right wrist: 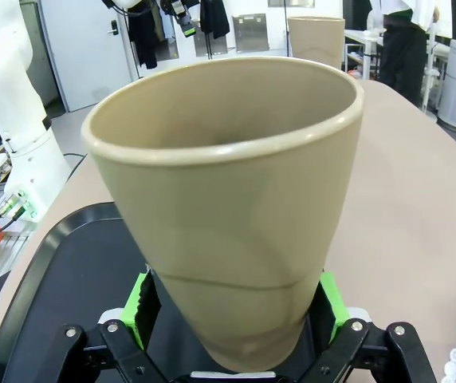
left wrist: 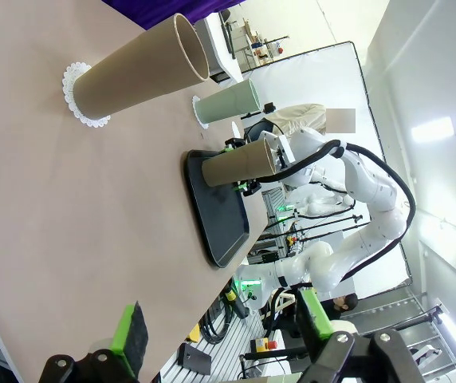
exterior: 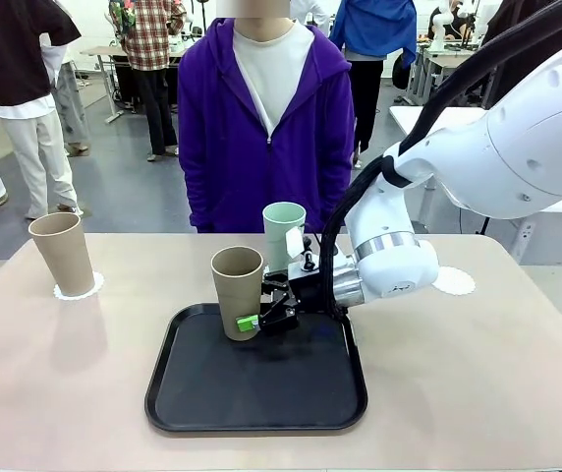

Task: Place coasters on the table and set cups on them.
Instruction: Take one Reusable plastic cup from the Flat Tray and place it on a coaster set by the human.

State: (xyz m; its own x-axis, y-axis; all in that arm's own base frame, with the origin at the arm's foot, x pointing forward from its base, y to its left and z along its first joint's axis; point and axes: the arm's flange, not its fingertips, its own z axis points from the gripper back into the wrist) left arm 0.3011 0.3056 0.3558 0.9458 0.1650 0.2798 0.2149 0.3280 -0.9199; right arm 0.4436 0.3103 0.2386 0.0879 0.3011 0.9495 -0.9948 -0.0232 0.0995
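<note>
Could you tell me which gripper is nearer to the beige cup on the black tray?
The right. The right gripper has its green pads on either side of the beige cup on the black tray; the left gripper hangs far off, over the table's edge.

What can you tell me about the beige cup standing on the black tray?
The beige cup is a tall, tapered, matte tumbler without a handle, empty, upright at the black tray's far left. The right gripper's green pads flank its lower part, jaws wide; whether they press it can't be told.
</note>
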